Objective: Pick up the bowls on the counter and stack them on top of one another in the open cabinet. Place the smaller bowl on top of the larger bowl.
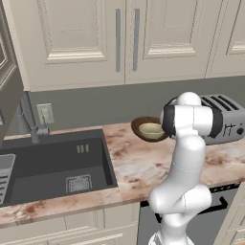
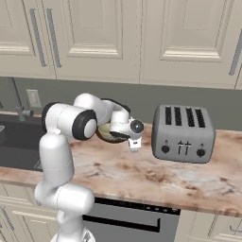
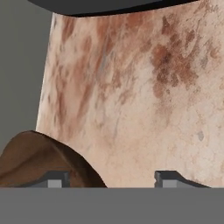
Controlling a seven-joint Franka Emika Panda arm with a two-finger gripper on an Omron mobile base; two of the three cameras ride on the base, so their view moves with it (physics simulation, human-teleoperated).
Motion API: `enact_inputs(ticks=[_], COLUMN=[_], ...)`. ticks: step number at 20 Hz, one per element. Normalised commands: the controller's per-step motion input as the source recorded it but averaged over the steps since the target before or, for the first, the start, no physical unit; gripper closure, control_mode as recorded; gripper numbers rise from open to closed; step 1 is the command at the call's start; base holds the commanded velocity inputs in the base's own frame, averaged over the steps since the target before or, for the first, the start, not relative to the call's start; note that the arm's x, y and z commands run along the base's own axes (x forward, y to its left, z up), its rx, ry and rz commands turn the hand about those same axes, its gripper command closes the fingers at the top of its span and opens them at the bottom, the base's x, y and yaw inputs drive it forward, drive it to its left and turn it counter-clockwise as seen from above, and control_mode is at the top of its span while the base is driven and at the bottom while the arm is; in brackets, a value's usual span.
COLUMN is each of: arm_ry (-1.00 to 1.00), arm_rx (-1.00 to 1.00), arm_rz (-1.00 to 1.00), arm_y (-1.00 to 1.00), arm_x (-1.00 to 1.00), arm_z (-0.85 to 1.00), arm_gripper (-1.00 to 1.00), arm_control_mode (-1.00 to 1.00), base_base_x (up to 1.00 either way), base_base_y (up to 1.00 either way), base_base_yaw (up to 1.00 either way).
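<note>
The dark brown larger bowl (image 1: 138,126) sits on the marbled counter (image 1: 139,167) near the back wall. The pale olive-tan smaller bowl (image 1: 152,129) appears to rest inside it, partly hidden by my arm. In the right base view both bowls (image 2: 109,133) peek out behind my wrist. My gripper (image 2: 134,144) points down at the counter just right of them, between the bowls and the toaster. In the hand view the gripper (image 3: 111,179) is open with bare counter between its fingertips (image 3: 168,178), and the brown bowl's edge (image 3: 35,159) lies by the left one. The open cabinet's door shows at the left edge of the left base view.
A silver four-slot toaster (image 2: 183,133) stands on the counter right of the gripper. A dark sink (image 1: 57,165) with a faucet (image 1: 33,127) is set in at the left. Cream wall cabinets (image 1: 119,38) with shut doors hang overhead.
</note>
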Motion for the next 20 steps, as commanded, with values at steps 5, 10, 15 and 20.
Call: enact_inputs(ticks=[5,10,15,20], arm_ry=[0.00,0.00,0.00,0.00], arm_rx=[0.00,0.00,0.00,0.00], arm_rz=[0.00,0.00,0.00,0.04], arm_y=[0.00,0.00,0.00,0.00], arm_x=[0.02,0.02,0.00,-0.24], arm_z=[0.00,0.00,0.03,0.45], arm_gripper=[1.00,1.00,1.00,1.00], arm_control_mode=[-1.00,-1.00,-1.00,-1.00], base_base_x=[0.00,0.00,0.00,0.00], base_base_y=[0.00,0.00,0.00,0.00], base_base_yaw=[0.00,0.00,0.00,0.00])
